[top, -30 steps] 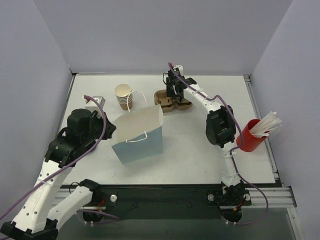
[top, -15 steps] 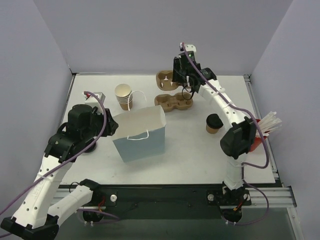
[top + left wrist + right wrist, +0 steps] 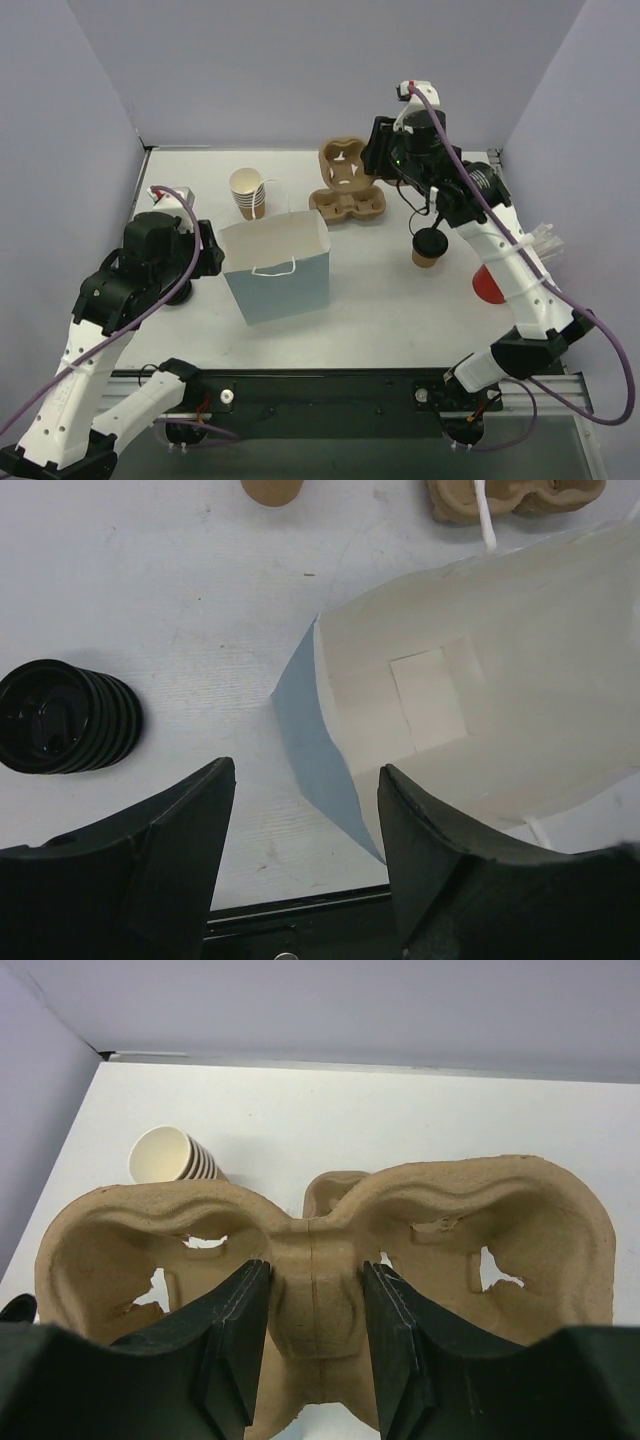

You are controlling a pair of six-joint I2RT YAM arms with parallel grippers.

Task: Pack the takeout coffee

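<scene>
Our right fingers are clamped on the narrow middle bridge of a brown moulded-pulp tray, one finger on either side of the ridge between its two hollows. In the top view the right gripper holds this tray raised above the far part of the table, tilted rather than level. Just below the fingers, on the table, lies a second pulp tray; we cannot tell whether it is one tray or several nested. The takeout coffee cup, tan with a black lid, stands upright on the table, well apart from the right fingers and on the side nearer the arm bases. To the left of those fingers stands a stack of lidless paper cups.

Our left fingers stand apart, gripping nothing. The left gripper hovers over one corner of an open pale-blue paper bag with a white inside. A stack of black lids sits on the table just outside the left-hand finger.
</scene>
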